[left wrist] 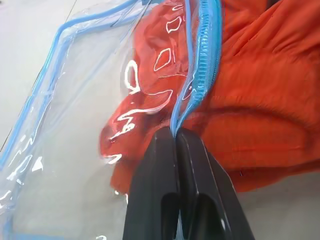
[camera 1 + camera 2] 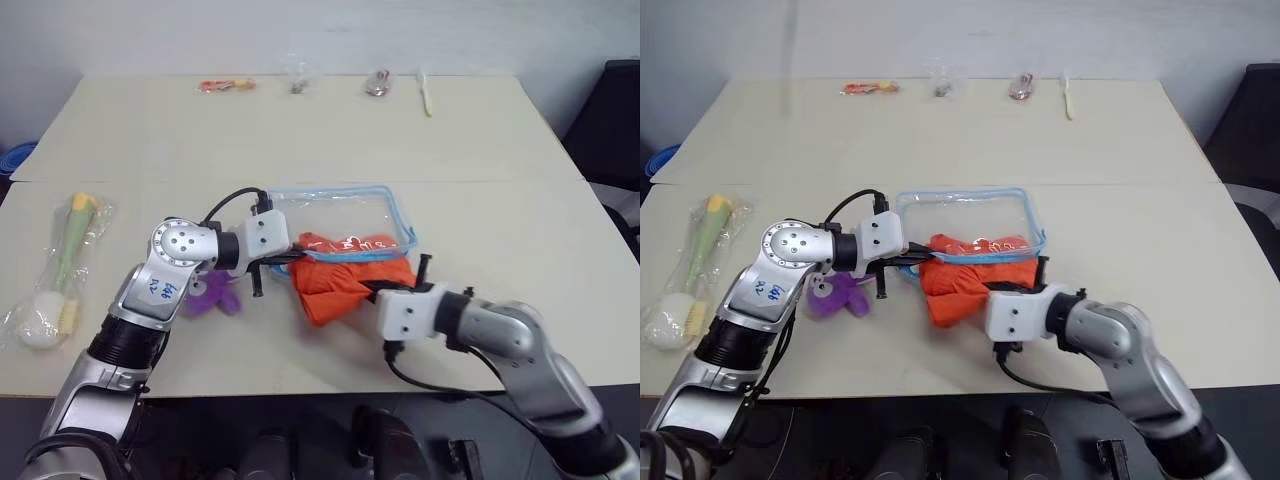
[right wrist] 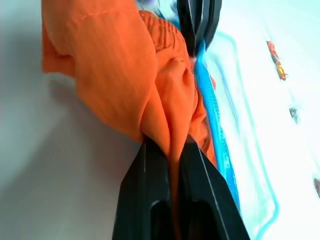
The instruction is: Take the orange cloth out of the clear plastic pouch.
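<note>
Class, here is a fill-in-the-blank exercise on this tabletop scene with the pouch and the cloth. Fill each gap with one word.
1. The left gripper is shut on the pouch's ____ zipper edge.
2. The right gripper pinches a fold of the ____ cloth.
3. The cloth lies ____ out of the pouch.
4. The plush toy beside the pouch is ____.

Missing words: blue; orange; partly; purple

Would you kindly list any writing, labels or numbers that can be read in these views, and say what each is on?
Blue handwritten marks on the left arm's grey shell: too small and blurred to read.
Small packets along the table's far edge: any print is too small to read.
No text shows on the orange cloth or the clear plastic pouch.
</note>
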Available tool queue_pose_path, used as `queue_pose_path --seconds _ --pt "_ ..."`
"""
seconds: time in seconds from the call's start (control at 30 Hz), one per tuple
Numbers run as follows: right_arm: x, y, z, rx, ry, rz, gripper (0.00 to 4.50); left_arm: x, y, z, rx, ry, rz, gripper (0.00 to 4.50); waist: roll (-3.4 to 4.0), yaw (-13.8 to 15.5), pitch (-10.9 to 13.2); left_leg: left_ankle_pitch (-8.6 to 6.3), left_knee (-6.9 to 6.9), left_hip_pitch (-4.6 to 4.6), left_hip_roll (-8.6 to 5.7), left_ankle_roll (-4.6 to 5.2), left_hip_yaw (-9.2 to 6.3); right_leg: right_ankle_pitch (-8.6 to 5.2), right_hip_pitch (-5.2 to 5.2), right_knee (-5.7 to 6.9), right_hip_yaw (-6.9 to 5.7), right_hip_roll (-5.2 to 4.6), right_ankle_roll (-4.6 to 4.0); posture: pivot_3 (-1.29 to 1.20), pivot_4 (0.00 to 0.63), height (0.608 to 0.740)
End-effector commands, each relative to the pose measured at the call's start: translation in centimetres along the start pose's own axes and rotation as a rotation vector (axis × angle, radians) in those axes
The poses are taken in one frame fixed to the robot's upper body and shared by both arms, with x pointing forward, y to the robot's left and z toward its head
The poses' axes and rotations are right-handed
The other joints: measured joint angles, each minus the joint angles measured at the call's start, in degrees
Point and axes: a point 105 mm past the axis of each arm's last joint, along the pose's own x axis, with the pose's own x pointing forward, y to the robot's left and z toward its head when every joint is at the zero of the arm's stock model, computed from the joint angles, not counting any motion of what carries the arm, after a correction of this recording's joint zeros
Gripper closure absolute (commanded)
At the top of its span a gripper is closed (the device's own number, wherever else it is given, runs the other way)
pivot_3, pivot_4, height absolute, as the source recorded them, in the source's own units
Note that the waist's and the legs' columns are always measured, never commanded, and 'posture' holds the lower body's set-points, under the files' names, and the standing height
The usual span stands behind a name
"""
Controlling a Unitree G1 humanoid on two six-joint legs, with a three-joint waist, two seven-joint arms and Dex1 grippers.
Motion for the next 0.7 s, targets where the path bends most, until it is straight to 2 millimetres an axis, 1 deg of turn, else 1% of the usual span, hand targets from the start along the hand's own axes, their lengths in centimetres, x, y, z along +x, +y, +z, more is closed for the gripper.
queue_pose_path --seconds 0.03,0.13,0.27,0.3,0.4,0.5,0.53,0.63,0.7 --pt "-1.8 0.0 2.3 -0.011 -0.060 0.011 4.48 0.3 0.4 0.6 0.032 -0.019 0.018 4.50 -0.01 0.13 0.00 0.00 0.04 0.00 0.00 0.00 0.00 0.00 0.01 0.01 0.00 0.01 0.01 0.00 0.150 0.740" --pt "-2.9 0.5 2.7 -0.013 -0.056 0.032 4.48 0.7 0.5 0.8 0.036 -0.032 0.013 4.50 -0.01 0.35 0.00 0.00 0.08 0.03 0.00 0.00 -0.03 0.01 0.06 0.02 -0.01 0.00 0.01 0.00 0.150 0.740" --pt "-4.6 0.0 3.3 0.019 -0.048 0.033 4.48 0.9 0.5 0.7 0.038 -0.034 -0.002 4.50 -0.02 0.36 0.00 -0.01 0.08 0.05 -0.02 0.02 -0.03 0.01 0.10 0.02 -0.01 -0.02 0.01 0.00 0.150 0.740" --pt "-5.1 -0.5 3.3 0.033 -0.043 0.016 4.48 0.9 0.5 0.6 0.032 -0.032 -0.008 4.50 -0.02 0.30 0.00 -0.01 0.09 0.05 -0.01 0.02 -0.04 0.01 0.11 0.02 -0.02 -0.01 0.01 0.00 0.150 0.740" --pt "-6.9 -2.3 3.3 0.054 -0.010 -0.039 4.50 0.8 0.5 0.6 -0.015 -0.044 -0.014 3.87 -0.01 0.29 0.00 -0.01 0.09 0.07 0.00 0.02 -0.06 0.01 0.14 0.01 -0.03 0.01 0.01 0.00 0.150 0.740" --pt "-8.6 -3.7 3.0 0.062 0.041 -0.071 4.50 0.2 0.2 0.9 -0.008 -0.053 -0.040 3.01 -0.02 0.41 0.00 -0.01 0.09 0.08 -0.01 0.03 -0.09 0.01 0.19 0.00 -0.05 -0.01 0.01 0.00 0.150 0.740" --pt "-9.0 -3.9 3.0 0.068 0.051 -0.076 4.50 0.1 0.1 0.9 -0.003 -0.053 -0.043 2.66 -0.02 0.40 0.00 -0.02 0.10 0.08 -0.01 0.04 -0.11 0.01 0.21 -0.01 -0.06 -0.02 0.01 0.00 0.150 0.740" --pt "-10.7 -5.2 2.7 0.105 0.082 -0.117 4.50 -0.8 -0.2 0.7 0.004 -0.048 -0.065 1.85 -0.02 0.32 0.00 -0.02 0.09 0.09 -0.01 0.04 -0.11 0.01 0.22 -0.01 -0.06 -0.02 0.01 0.00 0.150 0.740" --pt "-11.6 -6.3 2.3 0.124 0.100 -0.163 4.50 -1.7 -0.2 0.7 -0.031 -0.051 -0.074 1.23 -0.02 0.31 0.00 -0.02 0.09 0.10 0.01 0.04 -0.12 0.01 0.24 -0.01 -0.06 -0.01 0.01 0.00 0.150 0.740"
